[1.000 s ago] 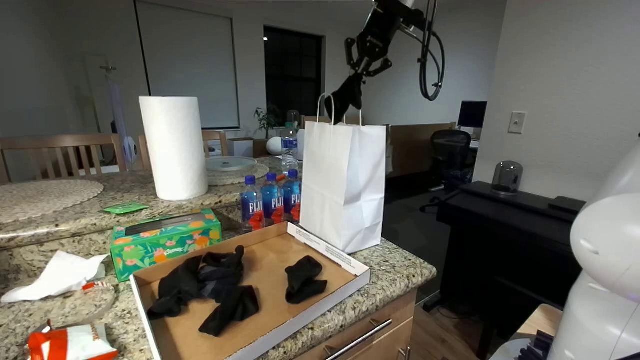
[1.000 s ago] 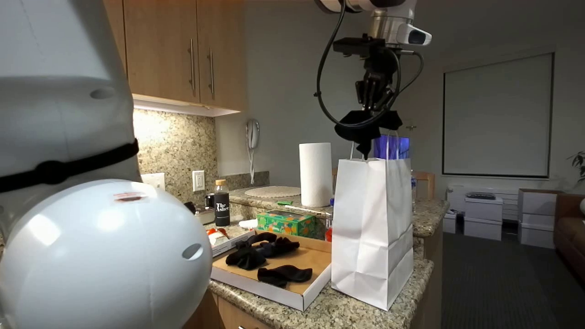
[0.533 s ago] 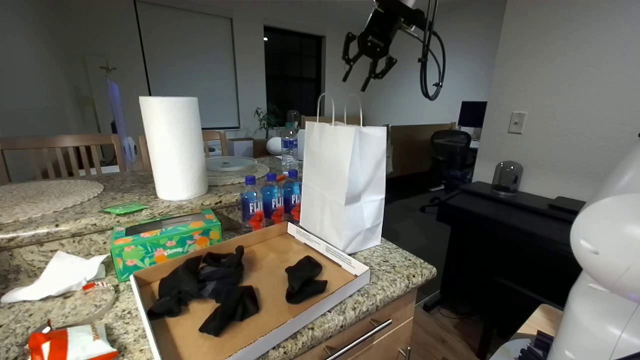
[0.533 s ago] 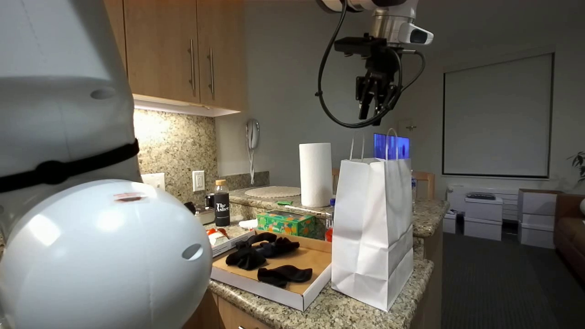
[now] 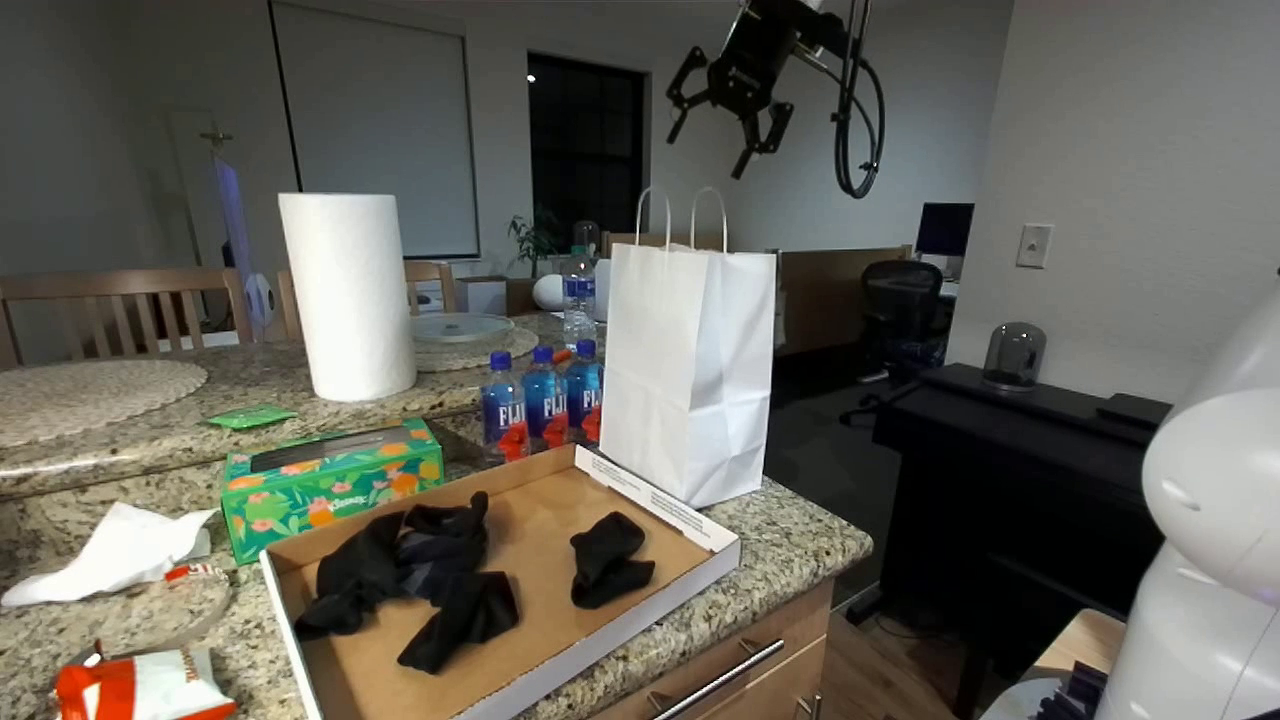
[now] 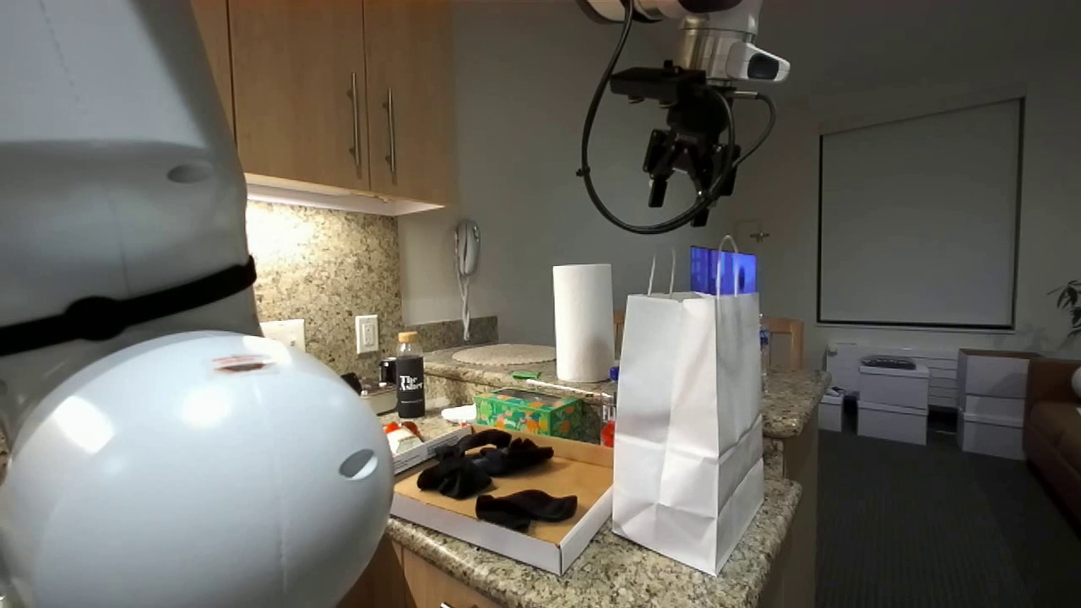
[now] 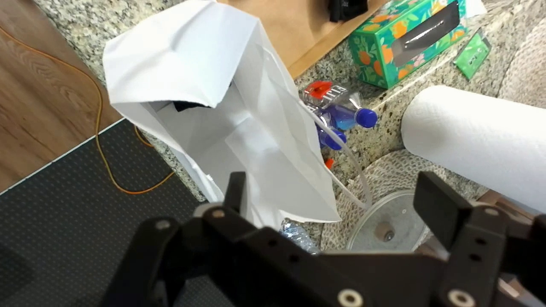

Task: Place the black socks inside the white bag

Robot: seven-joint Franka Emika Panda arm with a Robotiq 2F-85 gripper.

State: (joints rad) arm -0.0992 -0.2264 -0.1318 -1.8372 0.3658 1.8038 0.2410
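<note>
Gripper (image 5: 705,157) positioned above the white bag (image 5: 688,370), fingers well apart. Bag upright on the granite counter (image 5: 800,530); the wrist view shows black fabric (image 7: 187,105) inside, partly hidden by the bag's wall. Just beside, a shallow cardboard tray (image 5: 545,495) bears black socks (image 5: 437,560) — most bunched together, one piece lying separate, nearer the bag. Tissue box (image 5: 335,490) alongside the tray.

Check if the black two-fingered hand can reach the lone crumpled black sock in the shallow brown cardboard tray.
Likely yes: nothing covers the sock, and the hand is open and empty, though it should move clear of the tall white paper bag below it.
</note>
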